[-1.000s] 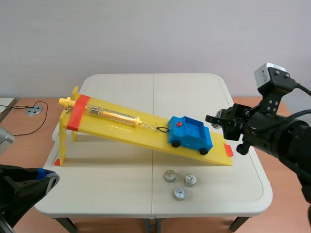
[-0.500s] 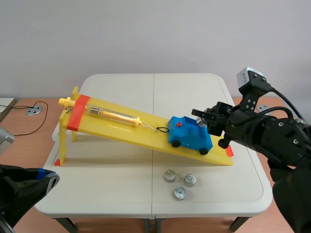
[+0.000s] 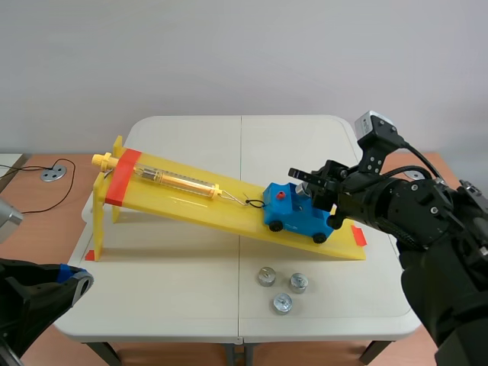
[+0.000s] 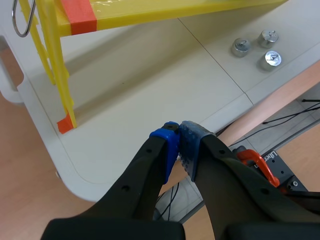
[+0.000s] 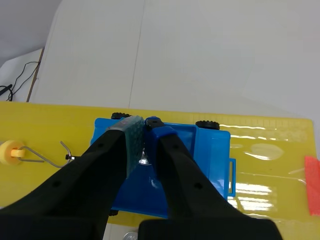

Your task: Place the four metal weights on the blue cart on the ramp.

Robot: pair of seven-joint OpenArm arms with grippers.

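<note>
1. My right jaws are clamped on one small metal weight point(image 5: 144, 160). Only a shiny sliver of it shows between the pads.
2. The blue cart point(image 5: 212, 150) lies directly under these jaws, with its open bed below the fingertips. Its long axis runs crosswise to my fingers, along the yellow ramp point(image 5: 50, 125). I judge the weight needs only to go straight down and be let go. I cannot tell whether it already touches the bed.
3. My right arm reaches in over the ramp's low end, wrist tilted down and forward.
4. Three more weights point(image 3: 282, 305) sit in a cluster on the desk point(image 3: 191, 267), below the ramp and nearer this arm than the other.
5. My left jaws are together on nothing, held low off the desk's near corner, with the cluster well ahead of them.
</note>
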